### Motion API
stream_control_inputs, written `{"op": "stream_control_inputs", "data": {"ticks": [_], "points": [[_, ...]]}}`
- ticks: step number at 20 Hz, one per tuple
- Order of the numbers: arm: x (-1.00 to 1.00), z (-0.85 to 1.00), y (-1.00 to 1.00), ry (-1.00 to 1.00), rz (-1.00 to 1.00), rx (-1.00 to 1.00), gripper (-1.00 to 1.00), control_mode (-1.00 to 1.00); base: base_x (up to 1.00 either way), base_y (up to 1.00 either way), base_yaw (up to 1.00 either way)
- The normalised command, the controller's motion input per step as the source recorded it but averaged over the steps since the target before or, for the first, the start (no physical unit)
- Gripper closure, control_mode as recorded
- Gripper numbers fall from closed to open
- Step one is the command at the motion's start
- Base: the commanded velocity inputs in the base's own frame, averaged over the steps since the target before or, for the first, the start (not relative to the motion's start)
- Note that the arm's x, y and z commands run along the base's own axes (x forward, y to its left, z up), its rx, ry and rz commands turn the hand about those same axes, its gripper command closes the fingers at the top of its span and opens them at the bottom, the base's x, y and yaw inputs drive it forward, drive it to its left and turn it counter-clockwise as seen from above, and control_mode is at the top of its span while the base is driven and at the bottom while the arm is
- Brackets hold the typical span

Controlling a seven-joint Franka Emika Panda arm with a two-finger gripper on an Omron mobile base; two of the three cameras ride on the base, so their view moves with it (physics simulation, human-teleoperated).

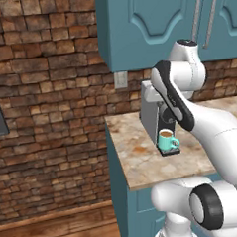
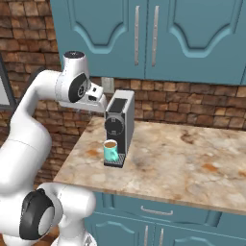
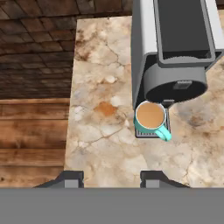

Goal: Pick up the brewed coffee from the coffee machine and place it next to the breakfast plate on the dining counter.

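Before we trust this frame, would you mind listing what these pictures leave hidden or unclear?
- Coffee machine: in the left base view the arm covers its head.
- End effector: in the hand view, just the fingertips show at the bottom, apart, holding nothing.
- Mug: in the right base view its handle hides part of the cup.
- Countertop: cut off by the hand view's right edge.

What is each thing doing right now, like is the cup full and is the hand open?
Mug: upright, full of coffee, on the drip tray, not held.
Coffee machine: standing on the counter, mug under its head.
Hand: open, above the counter, apart from the mug.
Upper cabinet doors: shut.
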Motion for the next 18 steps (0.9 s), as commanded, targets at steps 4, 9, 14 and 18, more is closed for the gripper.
{"op": "stream_control_inputs", "data": {"ticks": [4,9,14,18], "points": [[-0.33,-0.02,0.0,-0.11,0.03,-0.01,-1.0,-1.0,0.0,0.0,0.0],[-0.63,-0.74,-0.5,-0.4,0.1,0.02,-1.0,-1.0,0.0,0.0,0.0],[-0.38,-0.65,-0.81,-0.39,0.23,0.12,-1.0,-1.0,0.0,0.0,0.0],[-0.05,-0.36,-0.68,-0.32,0.35,0.08,-1.0,-1.0,0.0,0.0,0.0]]}}
